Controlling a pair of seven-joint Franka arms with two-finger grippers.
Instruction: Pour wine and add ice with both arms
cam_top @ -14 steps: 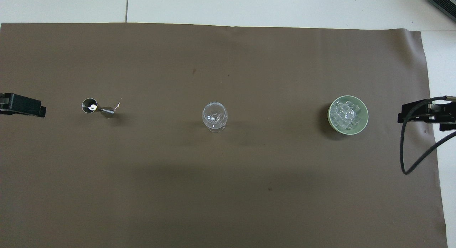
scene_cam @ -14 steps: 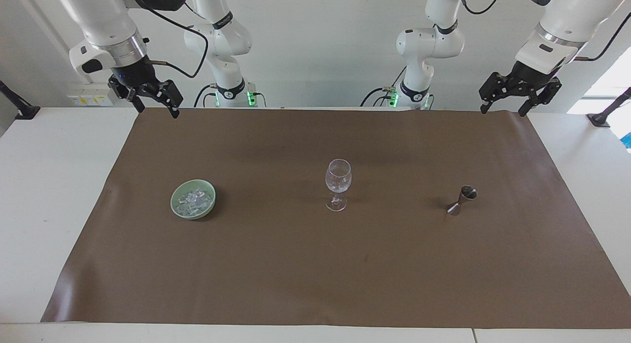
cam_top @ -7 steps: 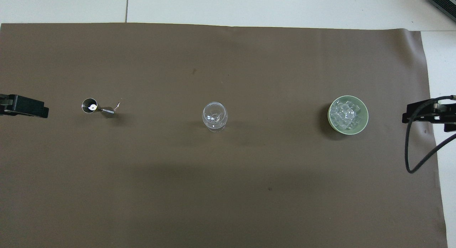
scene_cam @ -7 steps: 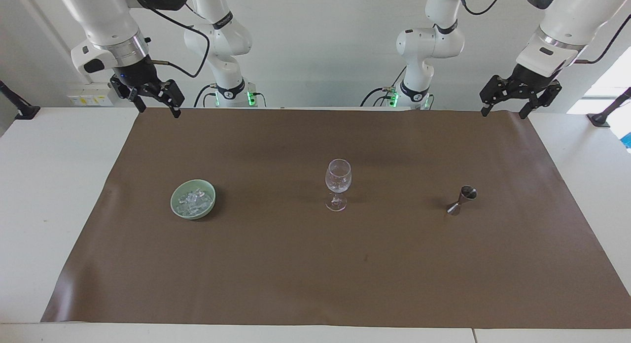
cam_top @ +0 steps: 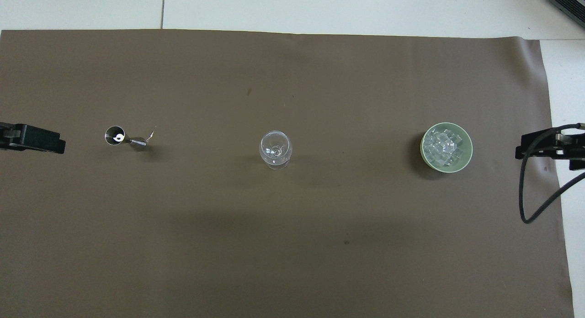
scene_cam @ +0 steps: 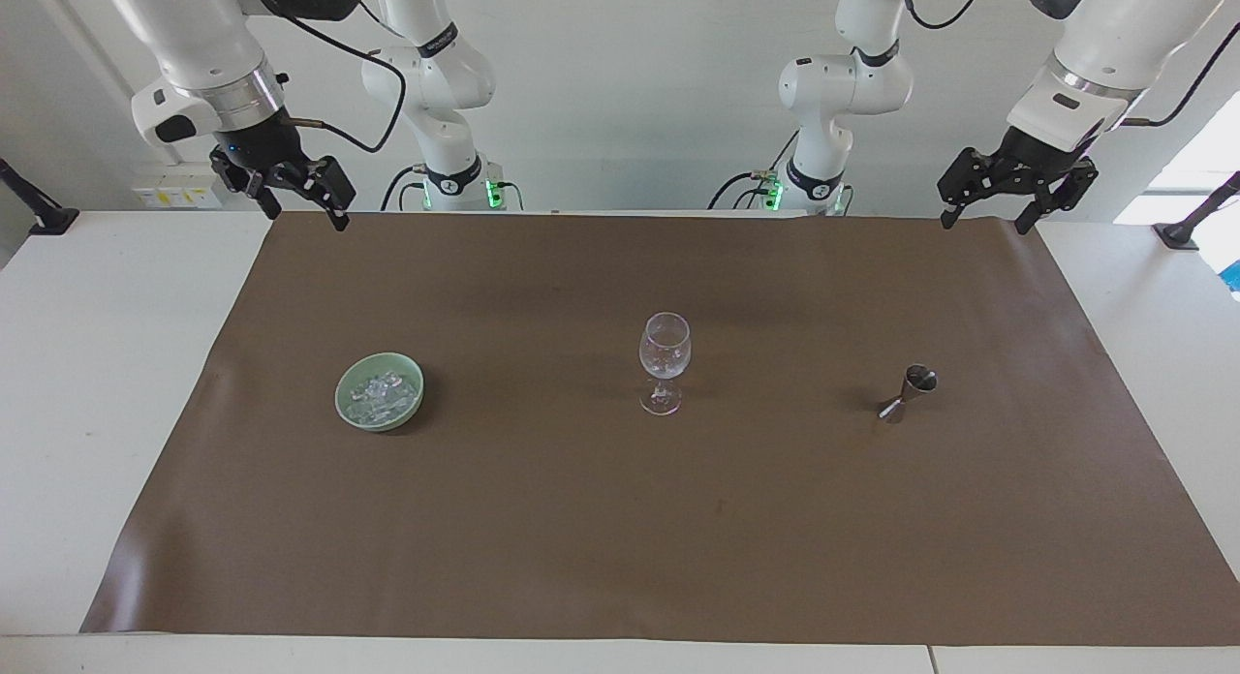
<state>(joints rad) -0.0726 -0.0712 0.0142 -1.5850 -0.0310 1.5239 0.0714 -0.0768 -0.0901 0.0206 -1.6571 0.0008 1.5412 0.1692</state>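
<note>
Both grippers are holding practically still since a second ago; everything on the mat is lying unchanged.

Facing view: left gripper and right gripper are hanging open and empty over the mat's robot-side corners. Ice is sitting in the bowl toward the right arm's end, the glass is standing mid-mat, the jigger toward the left arm's end.

Overhead view: left gripper is showing beside the jigger, right gripper beside the bowl of ice.

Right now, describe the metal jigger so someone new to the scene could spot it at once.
Start from the brown mat covering the table; three things stand in a row across its middle. The clear stemmed wine glass is in the centre, and the small silver hourglass-shaped metal jigger stands toward the left arm's end. It is the only metal item, unlike the pale green bowl of ice at the right arm's end.
</note>
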